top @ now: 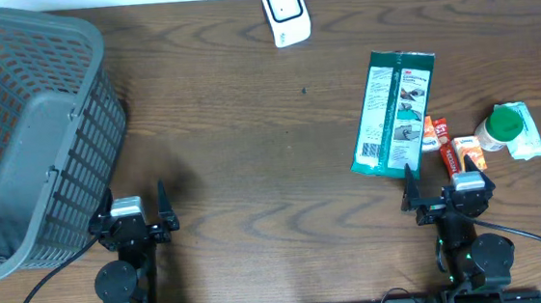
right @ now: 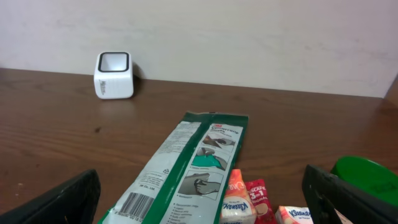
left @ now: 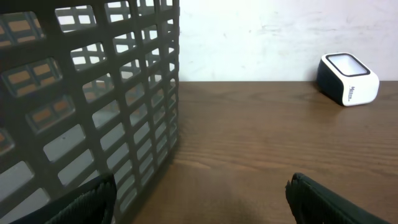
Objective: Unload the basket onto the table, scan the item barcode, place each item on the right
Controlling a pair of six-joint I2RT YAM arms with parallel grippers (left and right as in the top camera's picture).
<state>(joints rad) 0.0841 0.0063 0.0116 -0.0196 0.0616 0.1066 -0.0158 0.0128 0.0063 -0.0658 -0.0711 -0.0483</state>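
Dark wood of the desk (top: 251, 153) runs under a pale wall, a grey mesh basket (top: 26, 122) at the left edge. The left pincer (top: 136, 206) and right pincer (top: 447, 184) are both spread wide and nothing is held. The green packet (top: 393, 113) lies flat right of centre, just above the right pincer; the white scanner (top: 286, 13) stands at top centre. The packet is best gripped by an edge, its barcode (right: 134, 202) left uncovered and turned squarely to the scanner window
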